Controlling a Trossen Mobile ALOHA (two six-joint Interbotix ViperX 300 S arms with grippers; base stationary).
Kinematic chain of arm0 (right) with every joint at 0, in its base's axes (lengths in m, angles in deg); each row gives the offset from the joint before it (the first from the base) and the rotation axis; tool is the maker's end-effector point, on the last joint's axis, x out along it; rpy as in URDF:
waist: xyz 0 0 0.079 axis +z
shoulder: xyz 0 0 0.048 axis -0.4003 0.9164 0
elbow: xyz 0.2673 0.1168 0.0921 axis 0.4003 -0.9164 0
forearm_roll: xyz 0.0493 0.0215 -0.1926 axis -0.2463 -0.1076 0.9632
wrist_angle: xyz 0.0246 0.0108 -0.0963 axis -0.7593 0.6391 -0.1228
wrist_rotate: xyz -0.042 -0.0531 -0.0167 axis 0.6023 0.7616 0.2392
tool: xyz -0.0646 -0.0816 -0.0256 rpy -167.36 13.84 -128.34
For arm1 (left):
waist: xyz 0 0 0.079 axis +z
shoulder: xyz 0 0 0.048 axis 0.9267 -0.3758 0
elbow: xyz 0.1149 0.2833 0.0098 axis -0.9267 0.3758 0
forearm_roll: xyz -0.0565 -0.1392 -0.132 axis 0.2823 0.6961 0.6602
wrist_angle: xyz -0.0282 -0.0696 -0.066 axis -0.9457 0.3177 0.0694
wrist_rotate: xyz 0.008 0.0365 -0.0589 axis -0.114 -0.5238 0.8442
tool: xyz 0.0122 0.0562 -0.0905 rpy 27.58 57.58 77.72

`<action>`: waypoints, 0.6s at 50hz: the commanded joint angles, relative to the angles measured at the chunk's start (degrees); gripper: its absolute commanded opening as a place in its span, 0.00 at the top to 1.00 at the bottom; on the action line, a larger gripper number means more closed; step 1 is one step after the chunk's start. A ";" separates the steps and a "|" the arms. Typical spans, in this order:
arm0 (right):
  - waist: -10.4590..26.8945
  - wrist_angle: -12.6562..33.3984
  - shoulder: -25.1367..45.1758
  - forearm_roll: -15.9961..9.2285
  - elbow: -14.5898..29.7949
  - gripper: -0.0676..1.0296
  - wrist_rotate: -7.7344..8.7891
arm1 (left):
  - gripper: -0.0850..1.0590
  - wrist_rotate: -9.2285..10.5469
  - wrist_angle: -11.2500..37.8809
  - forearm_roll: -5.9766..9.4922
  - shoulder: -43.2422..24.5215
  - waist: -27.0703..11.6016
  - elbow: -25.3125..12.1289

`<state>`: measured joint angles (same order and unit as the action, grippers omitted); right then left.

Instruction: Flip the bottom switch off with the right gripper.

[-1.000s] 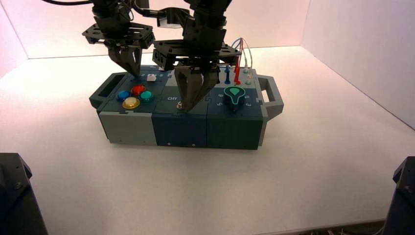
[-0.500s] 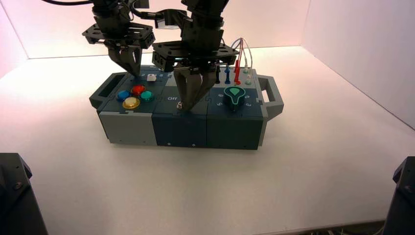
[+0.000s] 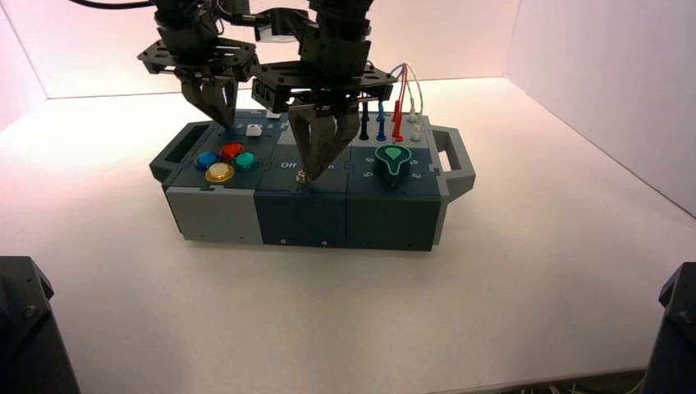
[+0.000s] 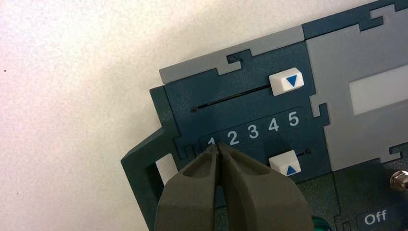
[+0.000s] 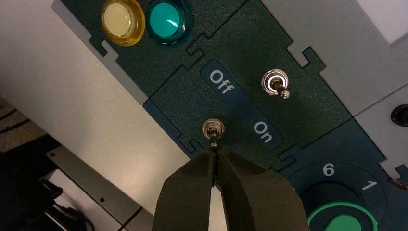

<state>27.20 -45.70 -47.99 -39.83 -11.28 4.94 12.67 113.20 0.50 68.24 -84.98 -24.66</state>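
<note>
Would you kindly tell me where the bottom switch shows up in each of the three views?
High view: bottom switch under the right gripper, on the box's front.
Right wrist view: the switch at the closed fingertips.
Left wrist view: not in it.
Shared landmark: white "Off" lettering.

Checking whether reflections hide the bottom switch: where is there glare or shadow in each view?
Right wrist view: the bottom switch glints but reads clearly beyond the right tool; highlights on the yellow button and teal button. High view: pink-tinted walls, soft shadow beside the box.
</note>
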 commanded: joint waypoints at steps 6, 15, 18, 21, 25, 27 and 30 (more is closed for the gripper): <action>-0.18 -0.35 -0.88 -0.09 2.37 0.96 0.09 | 0.95 -0.18 0.35 0.00 -1.49 0.00 0.44; -0.18 -0.35 -0.70 -0.09 2.55 0.96 0.00 | 0.95 -0.26 0.26 0.00 -1.58 0.00 0.44; -0.18 -0.35 -0.62 -0.18 2.64 0.96 0.00 | 0.95 -0.26 0.26 0.00 -1.58 0.00 0.44; -0.09 -0.35 -0.53 -0.18 2.90 0.96 0.00 | 0.95 -0.26 0.26 0.00 -1.67 0.00 0.35; 0.09 -0.26 -0.18 -0.26 3.43 0.96 -0.09 | 0.95 -0.26 0.35 0.09 -1.76 0.00 0.35; 0.18 -0.26 0.00 -0.35 3.69 0.96 -0.09 | 0.95 -0.26 0.26 0.09 -1.76 0.00 0.35; 0.44 -0.09 0.44 -0.35 4.48 0.96 -0.09 | 0.95 -0.26 0.26 0.18 -1.93 0.00 0.35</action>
<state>27.38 -45.26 -47.02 -39.92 -9.96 4.85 12.67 113.29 0.59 68.06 -84.80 -24.75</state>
